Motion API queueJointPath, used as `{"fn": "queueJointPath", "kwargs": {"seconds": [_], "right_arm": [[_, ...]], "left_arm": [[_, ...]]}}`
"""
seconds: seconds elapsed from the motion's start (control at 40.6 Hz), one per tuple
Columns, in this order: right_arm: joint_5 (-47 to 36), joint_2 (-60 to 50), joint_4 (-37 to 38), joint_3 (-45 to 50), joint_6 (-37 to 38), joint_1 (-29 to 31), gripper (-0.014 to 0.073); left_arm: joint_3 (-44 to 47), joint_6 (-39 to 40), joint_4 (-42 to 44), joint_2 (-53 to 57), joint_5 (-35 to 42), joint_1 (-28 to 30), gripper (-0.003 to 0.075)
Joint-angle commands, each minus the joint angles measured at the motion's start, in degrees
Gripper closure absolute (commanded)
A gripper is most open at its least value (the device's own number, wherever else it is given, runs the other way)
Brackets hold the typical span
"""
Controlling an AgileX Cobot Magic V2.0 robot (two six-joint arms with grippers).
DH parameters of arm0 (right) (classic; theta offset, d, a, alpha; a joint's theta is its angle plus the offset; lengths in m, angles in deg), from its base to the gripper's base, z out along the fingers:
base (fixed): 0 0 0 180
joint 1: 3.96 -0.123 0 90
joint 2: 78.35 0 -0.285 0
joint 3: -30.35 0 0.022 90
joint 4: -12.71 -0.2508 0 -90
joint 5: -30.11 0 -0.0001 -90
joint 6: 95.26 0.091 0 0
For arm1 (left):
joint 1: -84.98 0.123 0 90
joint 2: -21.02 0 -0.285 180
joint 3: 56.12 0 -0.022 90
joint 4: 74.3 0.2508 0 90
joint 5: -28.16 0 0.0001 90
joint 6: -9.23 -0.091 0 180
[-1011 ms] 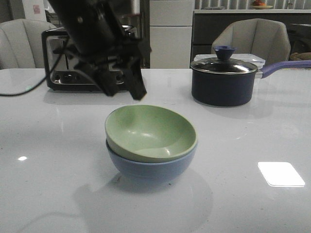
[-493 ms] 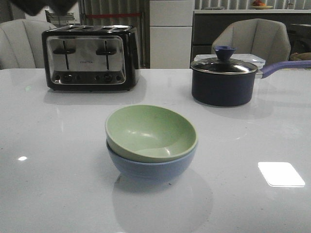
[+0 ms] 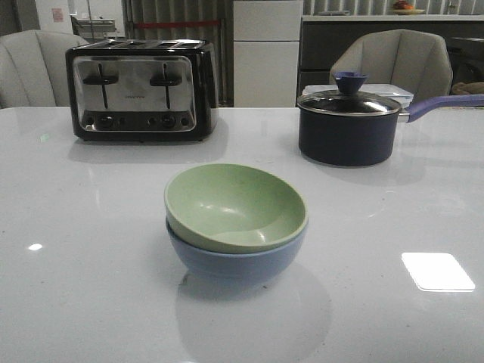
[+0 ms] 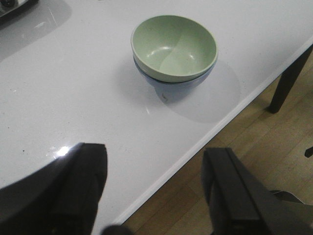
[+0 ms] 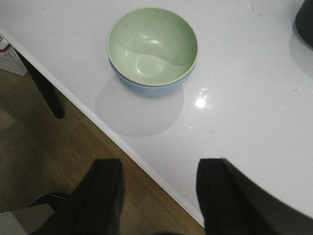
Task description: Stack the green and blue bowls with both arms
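Note:
The pale green bowl (image 3: 234,204) sits nested, slightly tilted, inside the periwinkle blue bowl (image 3: 238,261) at the middle of the white table. The stack also shows in the left wrist view, green bowl (image 4: 173,46) over blue bowl (image 4: 176,85), and in the right wrist view, green bowl (image 5: 152,45) over blue bowl (image 5: 146,87). My left gripper (image 4: 155,169) is open and empty, pulled back over the table's front edge. My right gripper (image 5: 160,181) is open and empty, also back over the front edge. Neither gripper shows in the front view.
A black and chrome toaster (image 3: 140,91) stands at the back left. A dark navy saucepan (image 3: 348,128) with a lid and a purple handle stands at the back right. Chairs stand behind the table. The table's front edge (image 4: 210,132) and a table leg (image 4: 288,78) show.
The left arm, which hung over the table behind the bowls a second ago, has lifted away and left the front view. The bowls have not moved.

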Motion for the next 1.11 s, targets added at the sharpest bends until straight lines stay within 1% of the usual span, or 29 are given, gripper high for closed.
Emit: {"fn": "queueJointPath", "kwargs": {"seconds": [0.0, 0.123, 0.197, 0.271, 0.296, 0.419, 0.493, 0.567, 1.085], "right_arm": [[-2.78, 0.16, 0.38, -1.56, -0.67, 0.02, 0.0148], [-1.73, 0.16, 0.38, -1.56, -0.67, 0.02, 0.0148], [-1.62, 0.16, 0.38, -1.56, -0.67, 0.02, 0.0165], [-1.62, 0.16, 0.38, -1.56, -0.67, 0.02, 0.0231], [-1.62, 0.16, 0.38, -1.56, -0.67, 0.02, 0.0274], [-1.62, 0.16, 0.38, -1.56, -0.67, 0.02, 0.0421], [-1.62, 0.16, 0.38, -1.56, -0.67, 0.02, 0.0499], [-1.62, 0.16, 0.38, -1.56, -0.67, 0.02, 0.0544], [-1.56, 0.16, 0.38, -1.56, -0.67, 0.02, 0.0537]], "left_arm": [[0.63, 0.08, -0.36, 1.74, 6.11, -0.46, 0.0245], [1.13, 0.08, -0.36, 1.9, 6.59, -0.46, 0.0249], [1.13, 0.08, -0.36, 1.9, 6.92, -0.46, 0.0291], [1.13, 0.08, -0.36, 1.9, 7.57, -0.46, 0.0368], [1.13, 0.08, -0.36, 1.9, 7.83, -0.46, 0.0399], [1.13, 0.08, -0.36, 1.9, 8.07, -0.46, 0.0521], [1.13, 0.08, -0.36, 1.9, 8.07, -0.46, 0.0581], [1.13, 0.08, -0.36, 1.9, 8.07, -0.46, 0.0631], [1.13, 0.08, -0.36, 1.9, 8.07, -0.46, 0.0627]]}}
